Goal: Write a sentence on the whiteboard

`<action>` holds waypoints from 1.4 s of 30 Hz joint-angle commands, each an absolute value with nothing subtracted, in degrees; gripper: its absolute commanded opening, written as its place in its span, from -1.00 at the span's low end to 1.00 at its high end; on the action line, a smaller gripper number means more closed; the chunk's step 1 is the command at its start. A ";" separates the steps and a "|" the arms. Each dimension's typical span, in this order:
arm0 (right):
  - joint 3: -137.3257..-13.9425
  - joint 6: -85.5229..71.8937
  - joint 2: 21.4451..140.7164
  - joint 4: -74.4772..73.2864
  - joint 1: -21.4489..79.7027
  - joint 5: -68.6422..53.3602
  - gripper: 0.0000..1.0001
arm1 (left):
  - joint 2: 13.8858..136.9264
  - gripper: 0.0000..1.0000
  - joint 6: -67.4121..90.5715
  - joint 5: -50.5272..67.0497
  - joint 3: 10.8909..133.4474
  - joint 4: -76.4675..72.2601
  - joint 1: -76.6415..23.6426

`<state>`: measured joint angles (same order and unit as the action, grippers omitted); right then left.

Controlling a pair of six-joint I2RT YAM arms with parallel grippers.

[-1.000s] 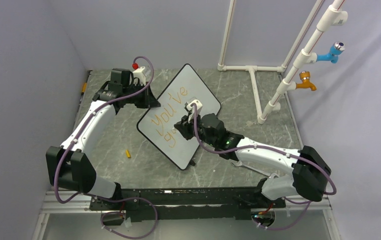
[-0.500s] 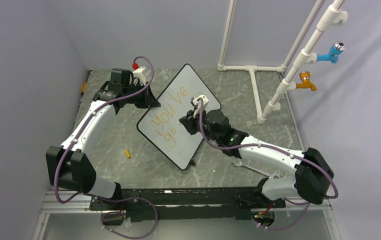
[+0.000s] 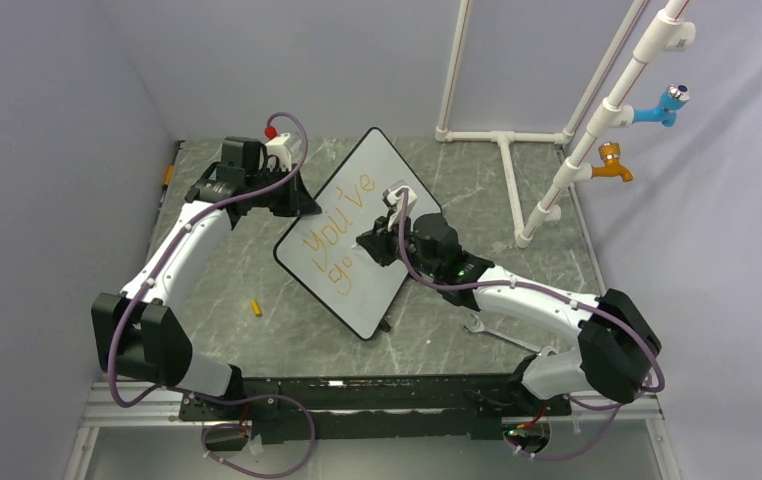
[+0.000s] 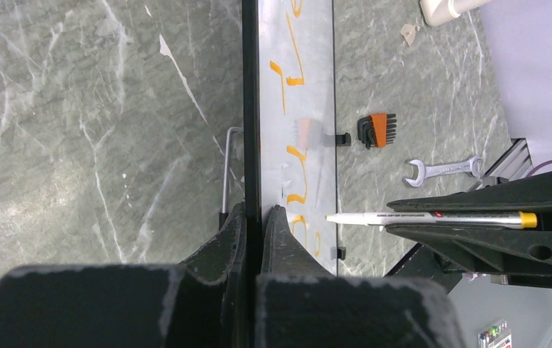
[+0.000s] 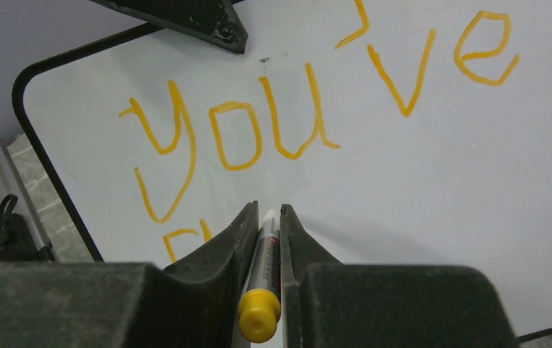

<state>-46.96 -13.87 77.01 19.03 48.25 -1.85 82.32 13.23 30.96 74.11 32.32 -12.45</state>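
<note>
The whiteboard (image 3: 389, 170) stands tilted on its edge in the middle of the table. My left gripper (image 3: 304, 207) is shut on its black rim (image 4: 251, 145), one finger on each face. The orange sentence (image 3: 340, 222) reads "You've", with "go" below it. "You've" (image 5: 309, 109) fills the right wrist view. My right gripper (image 3: 374, 243) is shut on a white marker (image 5: 264, 283) with a yellow end. In the left wrist view the marker (image 4: 425, 217) points at the board face (image 4: 309, 72). I cannot tell whether its tip touches.
A small orange cap (image 3: 254, 307) lies on the table left of the board. A hex key set (image 4: 376, 130) and a wrench (image 4: 443, 168) lie to the right of the board. A white pipe frame (image 3: 517, 160) with blue and orange fittings stands at the far right.
My right gripper with the marker has moved to the right along the second line, then edged back left; "go" now shows in full. The left arm has not moved.
</note>
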 commanded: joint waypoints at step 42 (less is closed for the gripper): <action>-48.84 -14.44 82.01 24.87 46.75 -2.46 -1.00 | 80.31 -1.00 5.71 20.65 73.95 31.98 -11.95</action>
